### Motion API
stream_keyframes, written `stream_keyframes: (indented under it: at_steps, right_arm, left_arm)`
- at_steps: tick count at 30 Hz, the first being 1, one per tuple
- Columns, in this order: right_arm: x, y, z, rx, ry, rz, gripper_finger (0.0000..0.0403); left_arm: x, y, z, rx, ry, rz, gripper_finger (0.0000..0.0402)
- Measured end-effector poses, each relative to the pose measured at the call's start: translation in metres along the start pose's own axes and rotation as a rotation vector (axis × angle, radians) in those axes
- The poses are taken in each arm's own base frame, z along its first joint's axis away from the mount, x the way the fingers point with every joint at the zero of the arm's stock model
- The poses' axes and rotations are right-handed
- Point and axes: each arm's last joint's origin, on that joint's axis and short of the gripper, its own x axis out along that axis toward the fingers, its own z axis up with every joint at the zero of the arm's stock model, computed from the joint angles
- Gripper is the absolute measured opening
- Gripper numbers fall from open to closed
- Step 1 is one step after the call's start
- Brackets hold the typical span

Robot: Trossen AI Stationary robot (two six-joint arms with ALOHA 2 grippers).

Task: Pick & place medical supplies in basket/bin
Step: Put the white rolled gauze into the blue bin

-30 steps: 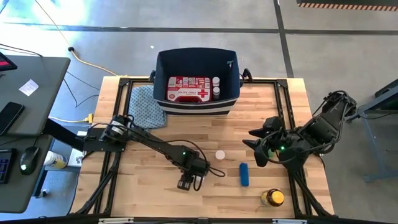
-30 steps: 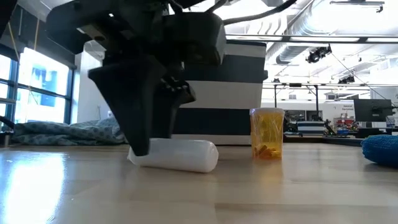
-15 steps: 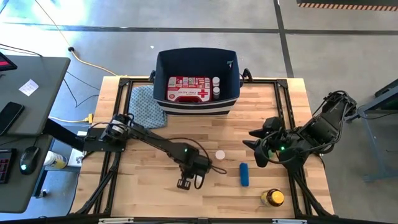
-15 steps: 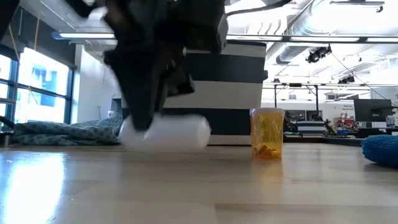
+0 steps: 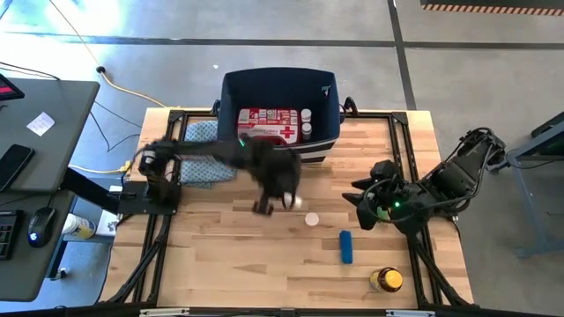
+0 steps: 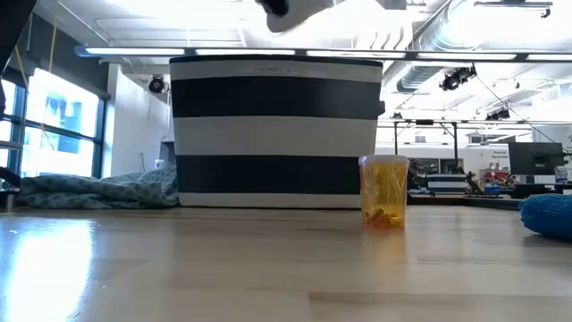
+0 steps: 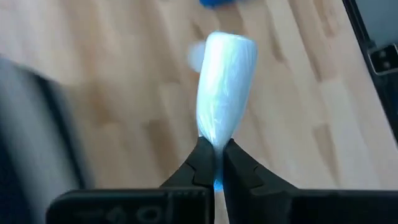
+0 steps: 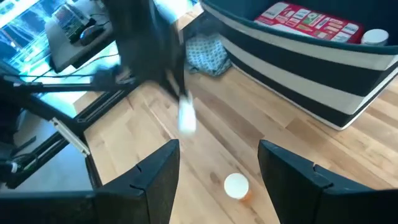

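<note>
Your left gripper (image 7: 214, 163) is pinching the end of a white tube (image 7: 222, 93), lifted at the frame's centre just below the navy bin (image 5: 231, 97) — inside it lie the red first-aid kit (image 5: 267, 125) and small white bottles (image 5: 306, 123). Your right gripper (image 5: 363, 201), at right, waits with fingers spread, holding nothing.

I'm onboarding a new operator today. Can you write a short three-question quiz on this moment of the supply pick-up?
1. True or false: the left gripper is shut on the white tube.
2. Which item already lies in the navy bin? A) blue cylinder B) red first-aid kit C) amber bottle
3. Fill in: the right gripper waits with its fingers ____.

Key: 1 true; 2 B; 3 open.
</note>
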Motion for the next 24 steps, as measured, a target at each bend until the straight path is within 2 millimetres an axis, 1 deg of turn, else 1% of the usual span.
stream_keyframes:
  at_steps: [3, 7, 9, 12, 14, 16, 19, 22, 24]
  right_arm:
    - [-0.001, -0.005, 0.006, 0.009, -0.025, -0.012, 0.0208]
    - [-0.001, -0.016, 0.022, -0.007, -0.138, -0.072, 0.0208]
    - [0.0, -0.024, 0.033, -0.007, -0.208, -0.117, 0.0208]
    - [0.0, -0.038, 0.052, 0.008, -0.304, -0.194, 0.0208]
    - [0.001, -0.048, 0.064, 0.014, -0.344, -0.245, 0.0208]
    - [0.0, -0.059, 0.074, 0.022, -0.368, -0.287, 0.0208]
    - [-0.001, -0.071, 0.088, 0.044, -0.392, -0.322, 0.0208]
    - [-0.001, -0.08, 0.097, 0.05, -0.401, -0.344, 0.0208]
    - [0.0, -0.084, 0.101, 0.061, -0.41, -0.367, 0.0208]
  left_arm:
    - [-0.043, 0.027, -0.004, 0.017, -0.12, 0.08, 0.0042]
    - [-0.091, 0.064, -0.015, 0.013, -0.252, 0.222, 0.0052]
    - [-0.106, 0.084, -0.023, 0.001, -0.285, 0.291, 0.0053]
    - [-0.117, 0.118, -0.041, -0.041, -0.295, 0.371, 0.0048]
    - [-0.118, 0.141, -0.055, -0.077, -0.293, 0.391, 0.0044]
    - [-0.112, 0.165, -0.068, -0.115, -0.28, 0.414, 0.0043]
    - [-0.09, 0.198, -0.086, -0.173, -0.218, 0.412, 0.0044]
    - [-0.068, 0.215, -0.104, -0.214, -0.14, 0.36, 0.0044]
    - [-0.052, 0.221, -0.115, -0.25, -0.086, 0.305, 0.0044]
